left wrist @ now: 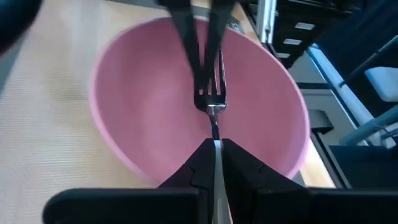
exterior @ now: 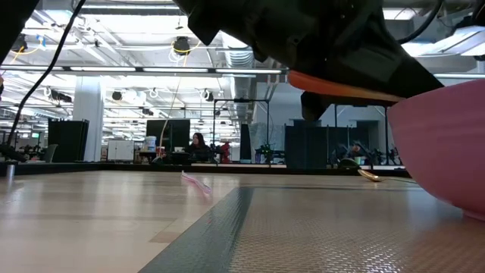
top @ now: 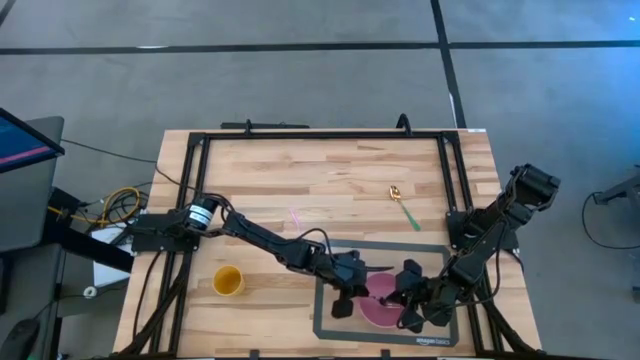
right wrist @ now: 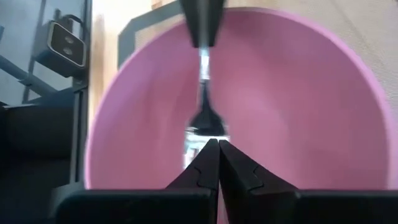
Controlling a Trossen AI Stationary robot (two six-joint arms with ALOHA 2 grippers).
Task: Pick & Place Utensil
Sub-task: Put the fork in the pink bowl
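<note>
While both grippers clamp fork (left wrist: 211, 99) over pink bowl (left wrist: 143, 106) | mat (top: 330, 330) label: "amazon basics"

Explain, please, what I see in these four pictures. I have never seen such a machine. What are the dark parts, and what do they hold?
The dark parts are two robot arms at a wooden table. One picture looks down from above, one looks level across the tabletop, and two come from cameras on the arms' wrists. The left arm and right arm meet over a pink bowl, which stands on a grey mat. Between them is a fork. The left jaws are closed on its handle, and the right jaws appear to pinch its tines. Also on the table are a yellow cup, a green-handled spoon and a thin pink item.
</note>
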